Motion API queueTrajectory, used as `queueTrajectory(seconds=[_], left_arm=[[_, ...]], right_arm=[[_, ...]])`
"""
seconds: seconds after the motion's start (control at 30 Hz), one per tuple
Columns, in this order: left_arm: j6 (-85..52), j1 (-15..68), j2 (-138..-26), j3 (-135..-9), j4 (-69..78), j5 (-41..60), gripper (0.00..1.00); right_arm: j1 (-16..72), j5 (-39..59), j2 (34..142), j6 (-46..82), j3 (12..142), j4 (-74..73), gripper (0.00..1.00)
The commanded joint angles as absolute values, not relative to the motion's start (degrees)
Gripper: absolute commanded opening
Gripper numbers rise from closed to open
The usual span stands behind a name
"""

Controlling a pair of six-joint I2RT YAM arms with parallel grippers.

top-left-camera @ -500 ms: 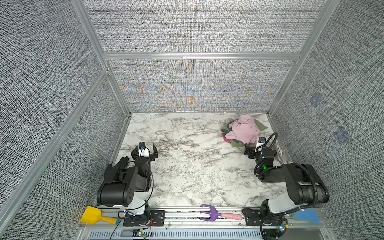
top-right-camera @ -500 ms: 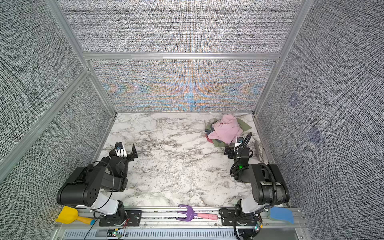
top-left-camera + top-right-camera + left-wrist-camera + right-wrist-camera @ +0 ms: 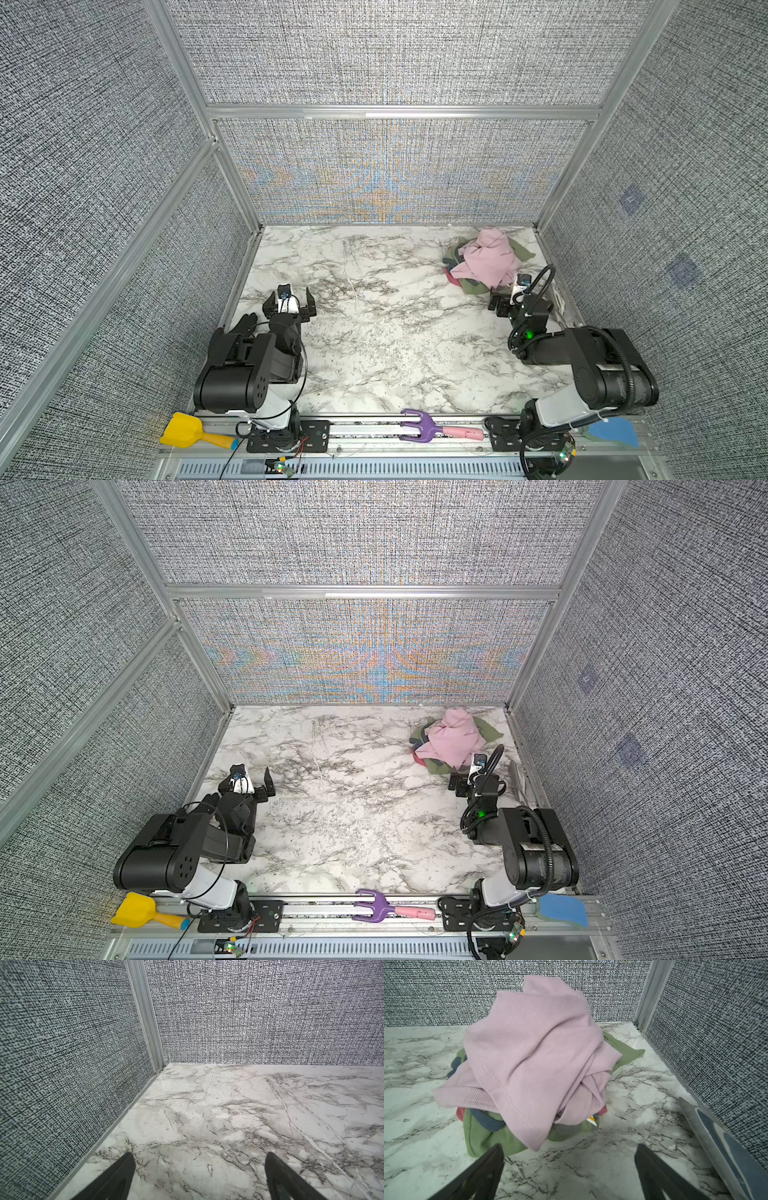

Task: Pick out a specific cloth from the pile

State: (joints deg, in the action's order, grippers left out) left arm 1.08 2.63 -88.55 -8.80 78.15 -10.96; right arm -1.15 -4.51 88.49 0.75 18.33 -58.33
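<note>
Cloth (image 3: 483,1138): olive w/ blue-grey trim, at bottom of pile (image 3: 486,259), in table's (image 3: 374,324) 1 o'clock corner, mostly under pink cloth (image 3: 533,1053). Looks soft, light, floppy; prob. drags pink along when pulled. Best hold: bare green fold at pile's 6-7 o'clock edge, nearest R gripper (image 3: 569,1151). R jaws spread wide, empty, just short of it. L gripper (image 3: 199,1156) at 9 o'clock, spread, empty.

The bench (image 3: 374,332) offers open passage across its centre and left side. The pile (image 3: 486,262) occupies the far right corner, near the back wall (image 3: 395,174) and the right wall (image 3: 716,1032). The right end effector (image 3: 569,1151), jaws wide apart, stands just before the pile's near edge. A flat grey-blue strip (image 3: 724,1147) along the right wall narrows side clearance. The pale pink cloth (image 3: 533,1047) caps the pile.
</note>
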Motion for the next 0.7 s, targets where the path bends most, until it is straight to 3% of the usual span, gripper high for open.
queueTrajectory(seconds=[0.0, 0.67], left_arm=[[0.9, 2.58, -88.59, -8.7, 80.16, -11.07, 0.99], [0.81, 2.55, -88.59, -8.74, 80.2, -11.02, 0.98]], right_arm=[[-1.14, -4.83, 88.51, 0.95, 18.44, -58.71, 0.99], [-1.54, -4.04, 88.49, 1.21, 18.61, -58.38, 0.99]])
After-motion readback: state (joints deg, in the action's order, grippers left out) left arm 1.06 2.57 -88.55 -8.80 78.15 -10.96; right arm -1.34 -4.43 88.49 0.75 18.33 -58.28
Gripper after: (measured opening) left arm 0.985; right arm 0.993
